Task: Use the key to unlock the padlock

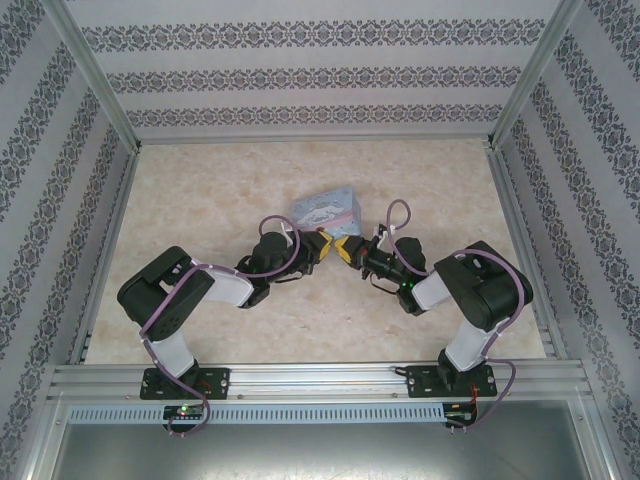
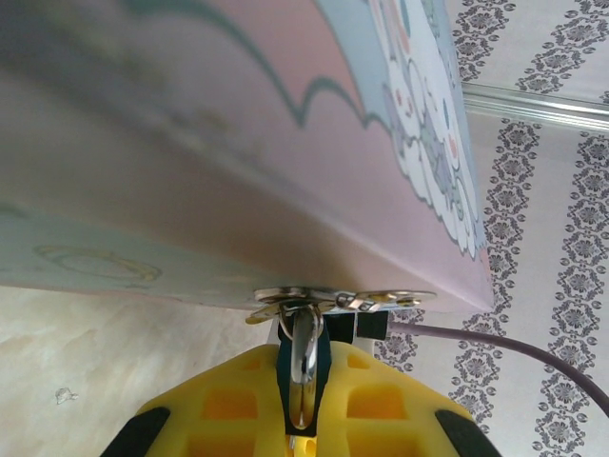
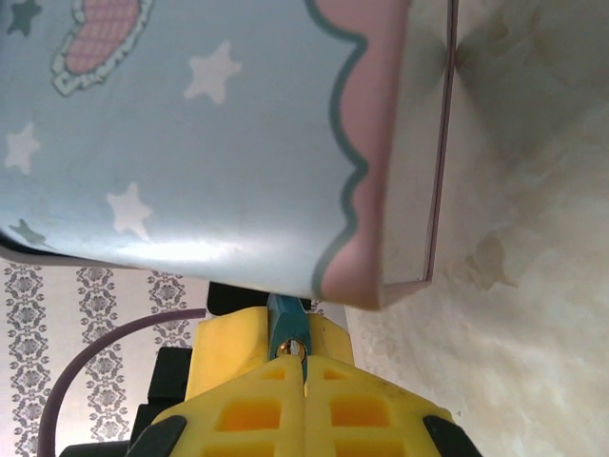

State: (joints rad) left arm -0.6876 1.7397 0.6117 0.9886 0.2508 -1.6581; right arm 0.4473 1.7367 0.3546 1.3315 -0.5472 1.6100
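The padlock [image 2: 323, 366] has a dark teal body, and my left gripper [image 2: 304, 381] is shut on it between yellow fingers. Its shiny shackle [image 2: 304, 347] runs up through the metal hasp [image 2: 314, 301] on the edge of the pale blue cartoon tin [image 1: 325, 208]. In the right wrist view the padlock [image 3: 286, 325] faces me with its brassy keyhole. My right gripper [image 3: 304, 363] is shut on the key [image 3: 298, 348], a thin sliver whose tip sits at the keyhole. The two grippers meet tip to tip in the top view, the left gripper [image 1: 322, 243] and the right gripper [image 1: 350, 250] just in front of the tin.
The tin [image 3: 209, 143] stands just beyond both grippers, its pink edge close to the fingers. Purple cables [image 1: 398, 215] loop over each wrist. Patterned walls and metal posts [image 1: 520, 90] enclose the marbled table [image 1: 200, 200].
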